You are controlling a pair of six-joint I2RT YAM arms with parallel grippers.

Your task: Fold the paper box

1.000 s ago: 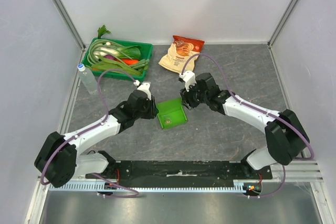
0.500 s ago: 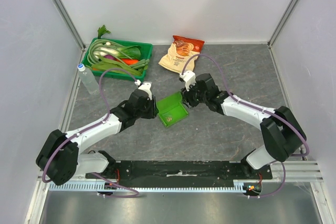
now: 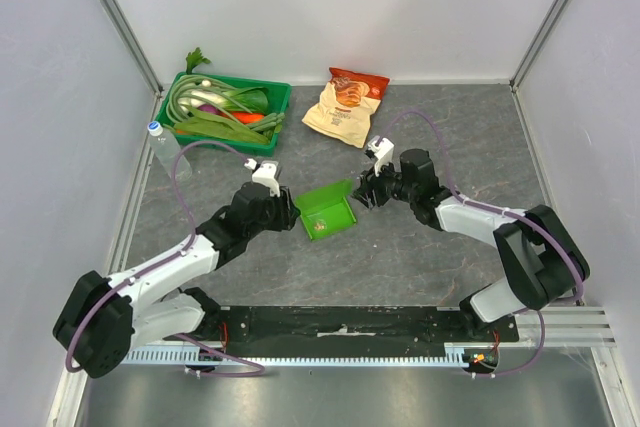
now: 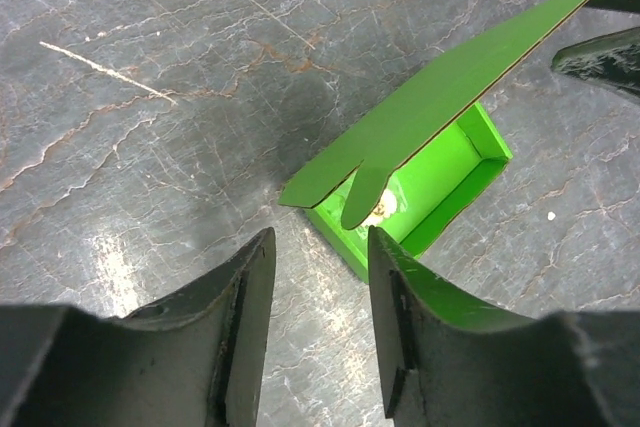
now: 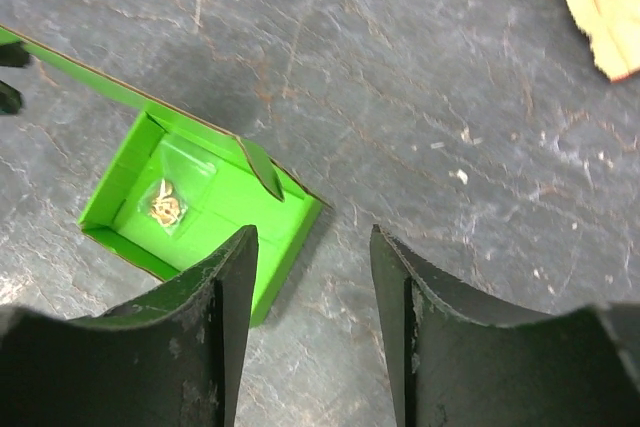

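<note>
Box: the paper box (image 3: 328,215) lies on the table (image 3: 420,257), toward the arm bases from the snack bag (image 3: 346,104) and well apart from it. The tray is open upward with 1 small packet (image 5: 165,205) inside.
Lid: the lid flap (image 4: 440,97) stands raised at a slant over the tray, its tab hanging free.
Left gripper (image 4: 320,237): toward the bases and left of the snack bag. It is released, with nothing between the jaws.
Right gripper (image 5: 315,235): straight toward the bases from the snack bag. It is released and empty (the lid's far corner sits close to it; contact cannot be confirmed).
Change: within 1 second both pincers have widened and drawn off the box, and the lid has risen.
Meaning: the fold is probably unfinished. The lid likely needs pressing down and the tab tucking in.
</note>
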